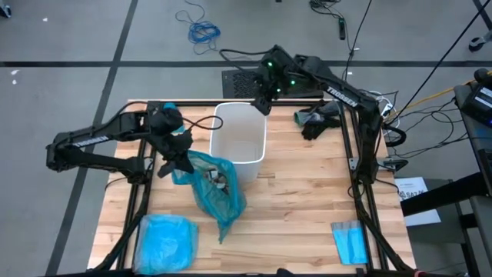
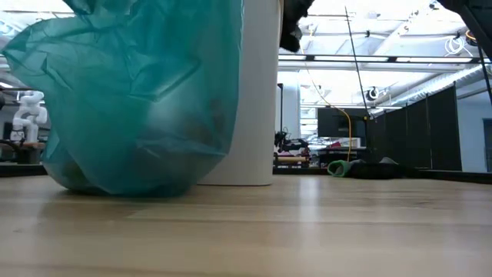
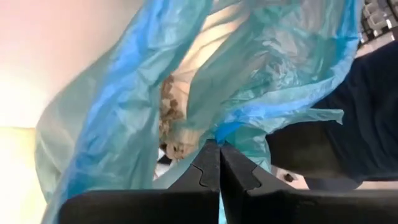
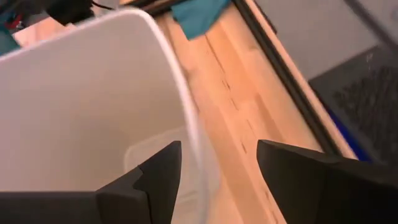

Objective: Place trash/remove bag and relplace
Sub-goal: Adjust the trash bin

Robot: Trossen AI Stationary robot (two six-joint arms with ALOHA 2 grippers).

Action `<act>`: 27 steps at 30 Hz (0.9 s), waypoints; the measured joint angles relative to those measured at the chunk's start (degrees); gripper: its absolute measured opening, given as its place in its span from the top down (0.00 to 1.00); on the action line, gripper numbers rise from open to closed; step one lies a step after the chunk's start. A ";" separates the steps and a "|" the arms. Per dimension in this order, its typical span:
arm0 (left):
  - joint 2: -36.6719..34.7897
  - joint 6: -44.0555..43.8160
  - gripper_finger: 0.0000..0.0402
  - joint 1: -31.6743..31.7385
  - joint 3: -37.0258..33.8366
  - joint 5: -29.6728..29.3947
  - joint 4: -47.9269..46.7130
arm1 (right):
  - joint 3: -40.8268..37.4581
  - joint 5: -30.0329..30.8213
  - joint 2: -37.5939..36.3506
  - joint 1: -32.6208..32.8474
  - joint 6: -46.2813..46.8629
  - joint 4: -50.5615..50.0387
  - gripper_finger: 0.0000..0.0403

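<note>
Teal-green plastic dominates the near-left part of the wooden worktop (image 1: 307, 215): the bag (image 1: 214, 185), filled with the trash (image 1: 217, 181), lies out of the white bin (image 1: 240, 141) and rests just beside its left-front wall. Its bulk trails toward the front edge, so its long axis runs roughly from the bin toward the near side. The left gripper (image 1: 178, 160) sits at the bag's upper end, its fingers (image 3: 208, 171) pressed fully together on a pinch of the liner's plastic; crumpled brown scraps show through the film just beyond them.

The right gripper (image 1: 261, 100) hangs over the bin's far rim, fingers (image 4: 158, 171) half open with the rim's edge between them and nothing gripped. The bin looks bare inside.

As I judge it, the full bag is out and a fresh liner comes next. A paler sky-blue bag (image 1: 165, 240) lies at the front-left corner and a small folded blue sheet (image 1: 351, 240) at the front right. Both are well apart from either gripper. The right arm is free, and the folded sheet is on its side.
</note>
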 joint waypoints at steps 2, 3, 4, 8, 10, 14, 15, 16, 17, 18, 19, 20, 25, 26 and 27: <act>-0.19 -0.07 1.00 0.00 -0.64 -0.07 0.42 | -2.17 -1.70 -0.06 -0.96 0.20 -0.30 0.50; -0.19 -0.05 1.00 0.00 -0.68 -0.07 0.87 | -3.55 -2.76 -0.06 -1.29 0.23 -0.30 0.50; -0.21 -0.04 1.00 0.00 -0.76 -0.06 1.10 | -4.95 -3.92 -0.03 -1.63 0.34 -0.10 0.50; -0.21 0.39 1.00 0.00 -0.88 -0.19 1.63 | -11.00 -7.37 -0.07 -2.30 2.71 3.10 0.51; -0.21 0.41 1.00 0.00 -0.88 -0.20 2.43 | -12.43 -5.30 0.28 -2.29 3.31 3.16 0.58; -0.19 0.36 1.00 0.09 -0.88 -0.22 2.38 | -12.43 -2.89 -0.44 -3.56 0.51 0.46 0.90; -0.21 0.36 1.00 0.11 -0.88 -0.22 2.37 | -12.32 -2.65 -0.77 -4.19 -0.36 -0.03 0.93; -0.21 0.34 1.00 0.11 -0.88 -0.22 2.33 | -12.39 -2.17 -1.07 -5.04 -0.25 -1.15 0.93; -0.21 0.34 1.00 0.12 -0.88 -0.23 2.39 | -12.40 -1.43 -1.60 -6.23 -0.34 -1.88 0.93; -0.21 0.39 1.00 0.17 -0.88 -0.48 2.38 | -12.40 -0.61 -2.07 -7.42 -0.47 -2.80 0.93; -0.21 0.39 1.00 0.15 -0.88 -0.84 2.28 | -12.41 0.50 -2.71 -8.75 -0.54 -3.25 0.93; -0.21 0.39 1.00 0.15 -0.88 -1.02 2.37 | -12.42 1.48 -3.32 -10.13 -0.94 -3.36 0.93; -0.21 0.56 1.00 0.15 -0.88 -1.41 3.08 | -12.37 3.50 -4.83 -18.98 -1.84 -5.50 0.93; -0.21 0.52 1.00 0.15 -0.88 -1.42 3.33 | -12.40 3.16 -4.78 -20.62 -1.89 -6.53 0.93; -0.21 0.54 1.00 0.15 -0.88 -1.53 3.30 | -12.42 2.82 -4.78 -22.14 -1.97 -7.44 0.93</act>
